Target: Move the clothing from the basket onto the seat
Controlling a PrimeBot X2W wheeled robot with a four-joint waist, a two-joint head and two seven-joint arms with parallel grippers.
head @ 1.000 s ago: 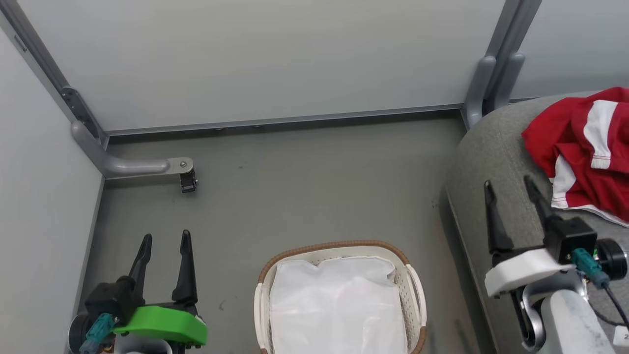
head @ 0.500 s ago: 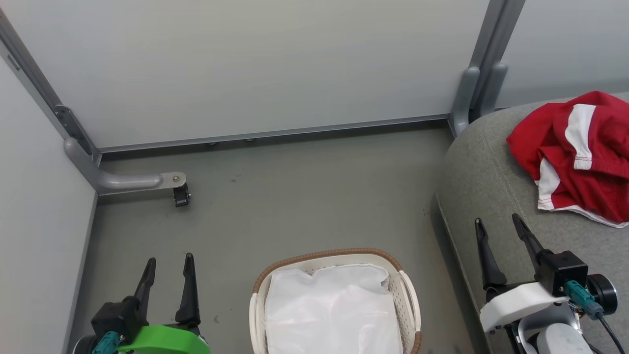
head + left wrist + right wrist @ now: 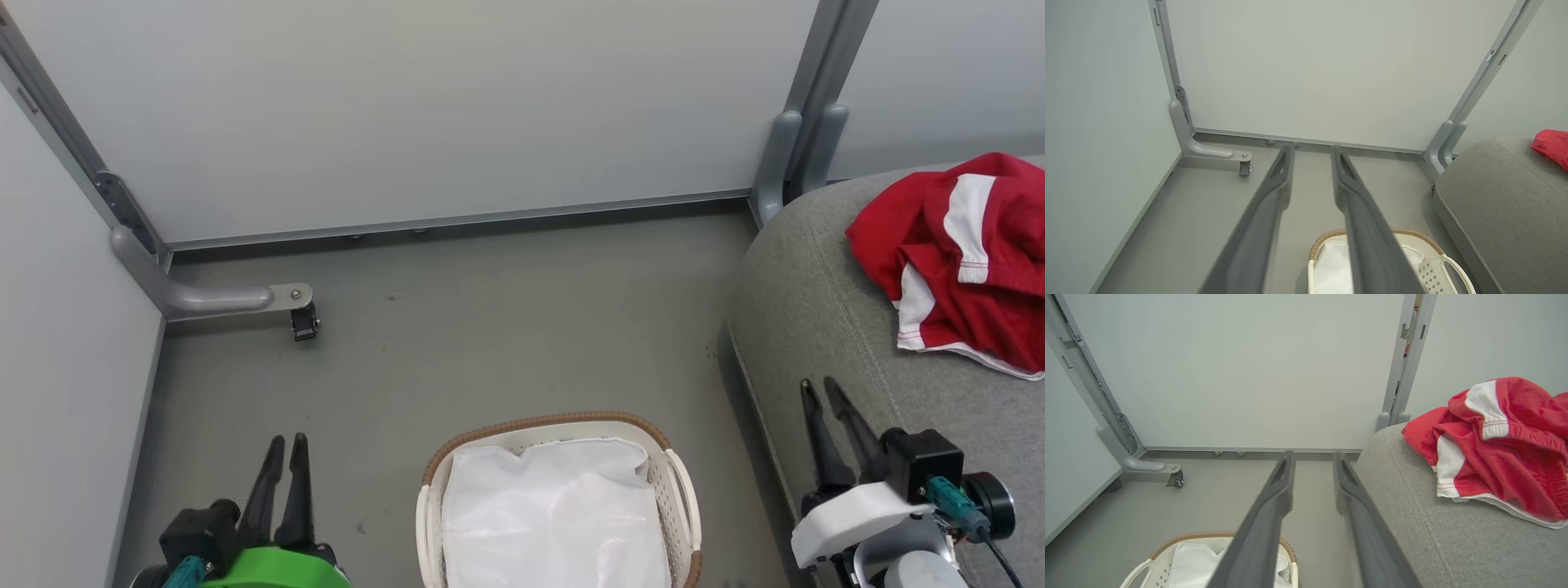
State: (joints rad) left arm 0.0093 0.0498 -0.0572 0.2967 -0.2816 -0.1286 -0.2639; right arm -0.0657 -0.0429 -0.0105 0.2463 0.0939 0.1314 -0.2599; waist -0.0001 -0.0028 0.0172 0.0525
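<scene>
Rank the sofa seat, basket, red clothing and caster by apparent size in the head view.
Largest: seat
Next: basket and clothing, both cropped, too close to rank
Smallest: caster

**Right wrist view.** The right gripper [image 3: 1312,457] rises from the bottom edge. Its two dark fingers [image 3: 1265,526] stand a little apart with nothing between them, and the tips lie over the grey floor [image 3: 1216,490].

- **Lower left:** the basket [image 3: 1188,535], white and perforated with a brown woven rim, is partly hidden behind the finger on the view's left. A white liner sheet [image 3: 1188,563] lies in it.
- **Right:** the seat [image 3: 1433,547], a grey fabric cushion with a stitched seam, carries the clothing [image 3: 1506,465]. This is crumpled red fabric with white trim, well apart from the basket.
- **Background:** pale wall panels [image 3: 1249,375], a grey upright post [image 3: 1404,363], and a bracket with a caster [image 3: 1176,479] on the floor.
</scene>
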